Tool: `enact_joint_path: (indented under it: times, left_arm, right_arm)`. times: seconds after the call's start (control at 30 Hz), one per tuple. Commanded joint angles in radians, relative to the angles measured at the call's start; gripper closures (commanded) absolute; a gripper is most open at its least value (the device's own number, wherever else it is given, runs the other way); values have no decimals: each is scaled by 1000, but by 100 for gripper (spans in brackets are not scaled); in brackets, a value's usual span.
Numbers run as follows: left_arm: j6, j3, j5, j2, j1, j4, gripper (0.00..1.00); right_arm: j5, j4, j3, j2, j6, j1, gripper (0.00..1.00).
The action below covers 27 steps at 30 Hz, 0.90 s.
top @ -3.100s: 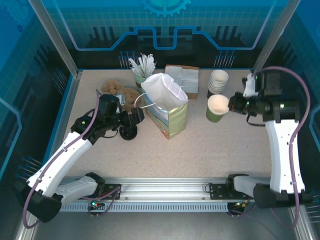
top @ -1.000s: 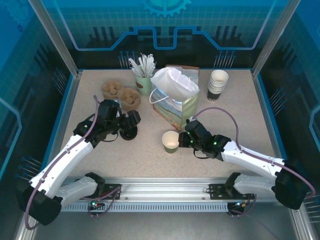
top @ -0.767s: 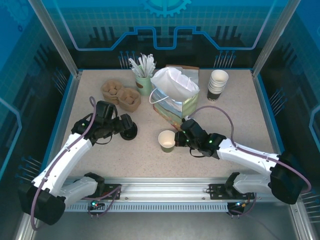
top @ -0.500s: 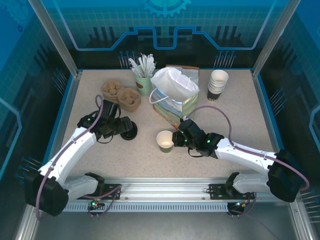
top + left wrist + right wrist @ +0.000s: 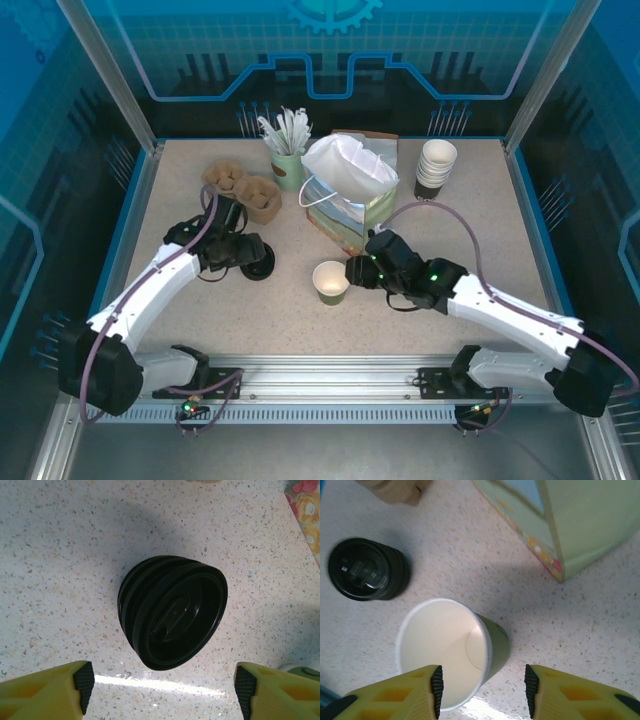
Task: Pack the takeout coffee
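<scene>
The takeout coffee cup is a single olive-green paper cup with a white rim, standing upright and open-topped at mid-table. It has no lid on. My right gripper is open just to its right. In the right wrist view the cup sits partly between the spread yellow fingers of the right gripper, with a gap on the right side. A stack of black lids rests left of the cup. My left gripper is open over the lids, and the left gripper holds nothing.
A floral paper bag with white tissue stands open behind the cup; its corner is close to the right gripper. A stack of lidless cups, a cup of white sticks and a brown cup carrier line the back.
The right arm carried the cup from the back right to mid-table and its jaws have opened off it. The left gripper shifted over the lids and narrowed a little.
</scene>
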Motion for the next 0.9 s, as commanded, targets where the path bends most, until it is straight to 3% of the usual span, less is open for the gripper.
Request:
enact_joint_path:
  times: [0.0,0.7,0.87]
  left_arm:
    - [45,43,-41,26,9,-30,26]
    - [94,135,-77,209,7,-47,51]
    - [97,138,-80,236,-3,-48,52]
  right_arm:
    - [17,-87,65,-62,-67,-5,51]
    - [-120,-115,66,-249,-236,-111,47]
    - [-129,-123,60,-253,-235,-129,47]
